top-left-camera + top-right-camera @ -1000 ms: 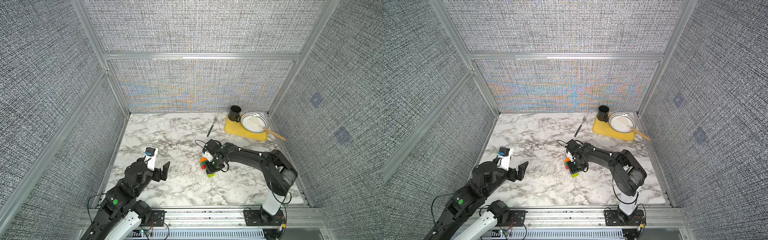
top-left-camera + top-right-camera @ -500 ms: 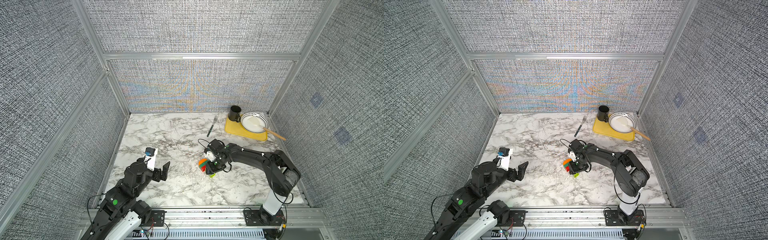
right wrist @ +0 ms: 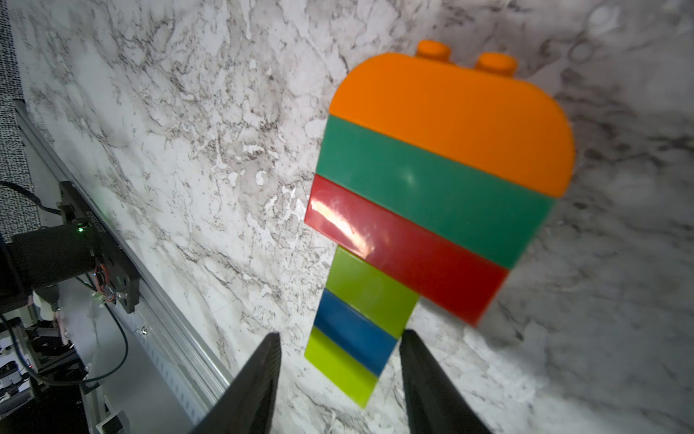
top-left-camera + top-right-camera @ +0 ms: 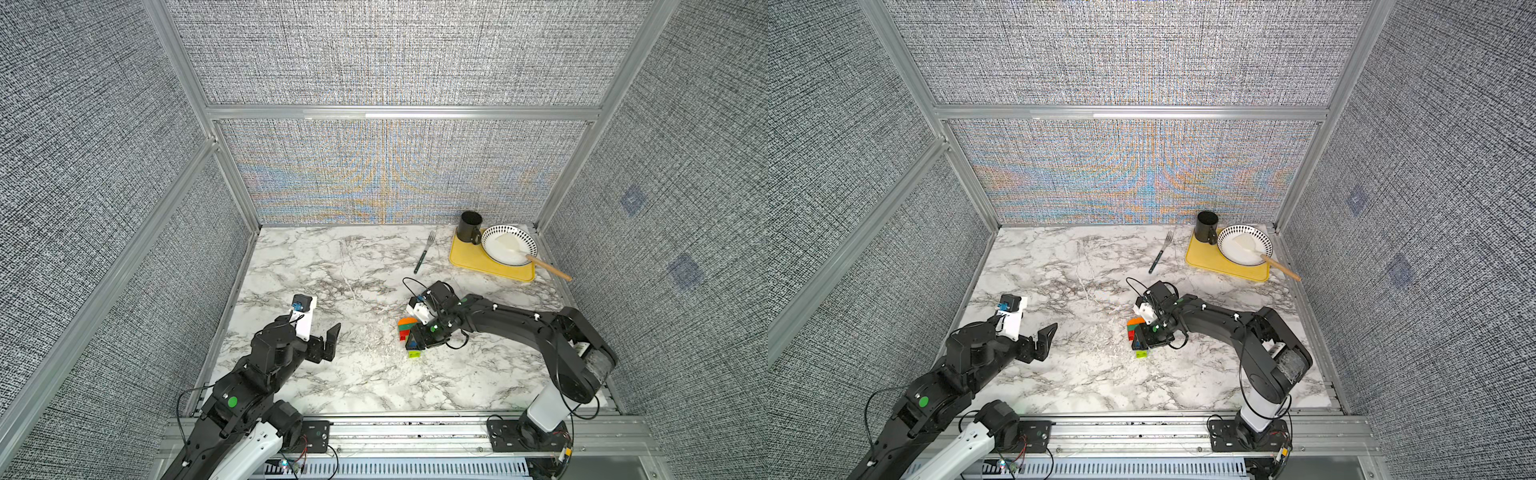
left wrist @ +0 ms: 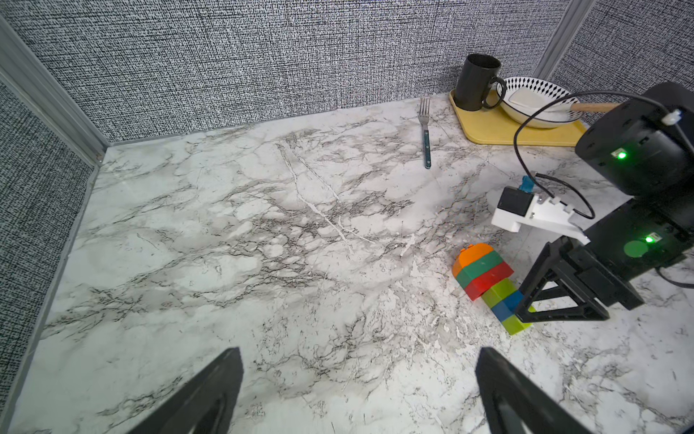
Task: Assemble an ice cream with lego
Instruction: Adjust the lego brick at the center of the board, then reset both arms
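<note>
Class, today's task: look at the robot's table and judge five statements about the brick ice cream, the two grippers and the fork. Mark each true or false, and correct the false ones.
1. The multicolour brick ice cream lies flat on the marble tabletop. True.
2. Its orange rounded brick touches the long red brick. False: the long green brick lies between them.
3. The left gripper holds a brick. False: it is open and empty, apart from the ice cream.
4. The right gripper has its fingers on either side of the narrow lime-blue-lime stem. True.
5. The metal fork with the dark handle lies on the yellow plastic tray. False: it lies on the marble beside the tray.
</note>
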Robot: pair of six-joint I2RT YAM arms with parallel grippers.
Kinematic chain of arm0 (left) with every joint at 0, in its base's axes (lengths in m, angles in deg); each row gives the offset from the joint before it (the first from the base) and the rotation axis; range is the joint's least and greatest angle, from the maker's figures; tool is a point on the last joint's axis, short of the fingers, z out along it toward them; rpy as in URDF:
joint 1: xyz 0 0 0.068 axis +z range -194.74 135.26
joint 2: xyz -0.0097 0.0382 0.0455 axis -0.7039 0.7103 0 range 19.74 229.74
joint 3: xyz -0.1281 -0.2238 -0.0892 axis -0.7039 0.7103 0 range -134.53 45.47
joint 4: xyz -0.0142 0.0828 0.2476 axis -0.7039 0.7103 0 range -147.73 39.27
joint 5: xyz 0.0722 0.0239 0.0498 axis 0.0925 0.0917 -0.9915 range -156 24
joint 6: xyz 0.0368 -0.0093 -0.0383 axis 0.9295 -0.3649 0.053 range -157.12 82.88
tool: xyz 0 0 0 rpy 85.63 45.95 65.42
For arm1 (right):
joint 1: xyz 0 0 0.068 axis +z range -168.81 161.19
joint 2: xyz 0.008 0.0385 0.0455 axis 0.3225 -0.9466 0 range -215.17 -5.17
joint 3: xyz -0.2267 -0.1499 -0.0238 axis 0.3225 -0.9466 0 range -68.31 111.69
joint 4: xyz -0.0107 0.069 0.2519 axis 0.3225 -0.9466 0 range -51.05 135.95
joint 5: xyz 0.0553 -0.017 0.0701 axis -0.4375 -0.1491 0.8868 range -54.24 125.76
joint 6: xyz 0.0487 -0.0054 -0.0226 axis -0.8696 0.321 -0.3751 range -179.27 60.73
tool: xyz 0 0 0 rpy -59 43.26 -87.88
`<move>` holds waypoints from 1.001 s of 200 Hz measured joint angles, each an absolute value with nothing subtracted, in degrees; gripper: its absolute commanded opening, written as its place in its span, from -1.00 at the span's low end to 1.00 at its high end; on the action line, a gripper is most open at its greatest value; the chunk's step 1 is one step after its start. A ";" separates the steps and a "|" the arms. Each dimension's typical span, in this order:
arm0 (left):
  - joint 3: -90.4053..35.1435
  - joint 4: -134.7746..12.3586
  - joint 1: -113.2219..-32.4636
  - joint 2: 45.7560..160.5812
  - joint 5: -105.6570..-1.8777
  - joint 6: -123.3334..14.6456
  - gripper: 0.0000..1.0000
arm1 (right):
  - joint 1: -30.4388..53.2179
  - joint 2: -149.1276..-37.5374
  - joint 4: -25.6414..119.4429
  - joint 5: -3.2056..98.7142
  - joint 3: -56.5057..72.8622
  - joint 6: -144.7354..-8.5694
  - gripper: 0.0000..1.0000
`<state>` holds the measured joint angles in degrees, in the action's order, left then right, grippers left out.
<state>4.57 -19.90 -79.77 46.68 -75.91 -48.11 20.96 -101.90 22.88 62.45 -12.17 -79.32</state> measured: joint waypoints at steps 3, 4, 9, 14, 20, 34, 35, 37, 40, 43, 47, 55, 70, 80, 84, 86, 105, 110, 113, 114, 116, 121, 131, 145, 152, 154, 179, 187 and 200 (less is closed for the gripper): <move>4.57 -19.90 -79.75 46.74 -75.93 -48.11 1.00 | 21.00 -101.90 23.14 62.63 -12.22 -79.58 0.06; 4.57 -19.90 -79.75 46.77 -75.93 -48.11 1.00 | 21.02 -101.90 23.21 62.67 -12.22 -79.65 0.06; 4.57 -19.88 -79.73 46.87 -75.95 -48.11 0.99 | 21.15 -101.94 23.62 62.74 -12.24 -79.85 0.06; 4.57 -19.90 -79.70 46.98 -75.95 -48.11 1.00 | 21.31 -101.98 23.99 62.74 -12.24 -79.85 0.06; 4.57 -19.88 -79.66 47.09 -76.00 -48.11 1.00 | 21.39 -102.03 24.43 62.74 -12.28 -79.85 0.06; 4.57 -19.88 -79.62 47.36 -76.54 -48.11 1.00 | 21.61 -101.79 25.66 62.98 -13.16 -79.85 0.07; 4.57 -19.88 -79.62 47.36 -76.56 -48.11 1.00 | 21.61 -101.74 25.72 63.00 -13.24 -79.82 0.07; 4.57 -19.88 -79.62 47.38 -76.56 -48.11 1.00 | 21.61 -101.68 25.83 63.07 -13.37 -79.85 0.07; 4.57 -19.88 -79.62 47.40 -76.63 -48.11 1.00 | 21.61 -101.46 25.94 63.13 -13.68 -79.85 0.07; 4.57 -19.86 -79.62 47.42 -76.72 -48.11 1.00 | 21.61 -101.24 26.03 63.15 -14.01 -79.85 0.07; 4.57 -19.86 -79.64 47.42 -76.85 -48.11 1.00 | 21.59 -100.87 25.98 63.07 -14.31 -79.85 0.07; 4.57 -19.88 -79.62 47.42 -77.24 -48.09 1.00 | 21.59 -100.19 25.98 62.78 -14.73 -79.80 0.07; 4.57 -19.86 -79.62 47.42 -78.16 -48.09 1.00 | 21.59 -98.49 25.76 60.84 -15.04 -79.47 0.07; 4.44 -19.75 -79.64 47.36 -78.86 -48.09 1.00 | 21.55 -96.96 25.33 58.65 -15.04 -79.19 0.08; 4.33 -19.68 -79.64 47.31 -79.27 -48.09 1.00 | 21.55 -96.34 25.22 57.78 -15.01 -78.97 0.09; 4.26 -19.66 -79.64 47.27 -79.45 -48.09 1.00 | 21.50 -95.89 25.17 57.23 -15.01 -78.86 0.09; 3.28 -19.44 -79.64 46.46 -81.81 -48.06 1.00 | 20.82 -91.23 25.90 51.90 -15.41 -78.75 0.14; 2.86 -19.40 -79.64 46.35 -82.62 -48.06 1.00 | 20.48 -89.46 26.86 50.02 -15.80 -78.78 0.16; 2.49 -19.42 -79.64 46.37 -83.19 -48.04 1.00 | 20.21 -88.50 27.49 49.19 -16.06 -78.78 0.17; 2.40 -19.42 -79.64 46.37 -83.34 -48.06 1.00 | 20.06 -87.86 28.04 48.60 -16.28 -78.78 0.17; 2.12 -19.42 -79.64 46.42 -83.82 -48.04 1.00 | 19.93 -87.25 28.58 48.07 -16.50 -78.78 0.18; 1.38 -19.42 -79.64 46.61 -84.80 -48.04 1.00 | 19.23 -85.24 30.22 46.50 -17.31 -78.84 0.22; -0.35 -19.62 -79.64 47.46 -86.66 -47.91 1.00 | 17.44 -81.09 34.22 43.39 -19.47 -79.41 0.38; -3.26 -20.91 -79.57 49.83 -89.31 -47.49 1.00 | 14.16 -75.65 41.59 38.67 -23.82 -80.96 0.53; -4.72 -21.59 -79.57 51.33 -90.57 -47.04 1.00 | 11.95 -73.35 45.35 36.73 -26.31 -81.81 0.56; -5.27 -21.89 -79.53 51.97 -91.01 -46.82 1.00 | 11.38 -72.94 46.05 36.29 -26.82 -81.90 0.58; -10.56 -27.73 -77.76 58.85 -94.88 -45.07 1.00 | 2.18 -69.77 55.49 31.66 -30.53 -84.33 0.87; -11.93 -29.54 -75.92 61.02 -94.90 -44.87 1.00 | -1.05 -69.48 58.13 29.82 -30.95 -85.20 0.98; -13.99 -32.84 -70.57 64.99 -93.33 -45.83 1.00 | -5.60 -69.26 62.40 25.56 -32.41 -86.08 0.98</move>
<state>-13.99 -32.84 -70.57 64.99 -93.33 -45.83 -5.60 -69.26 62.40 25.56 -32.41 -86.08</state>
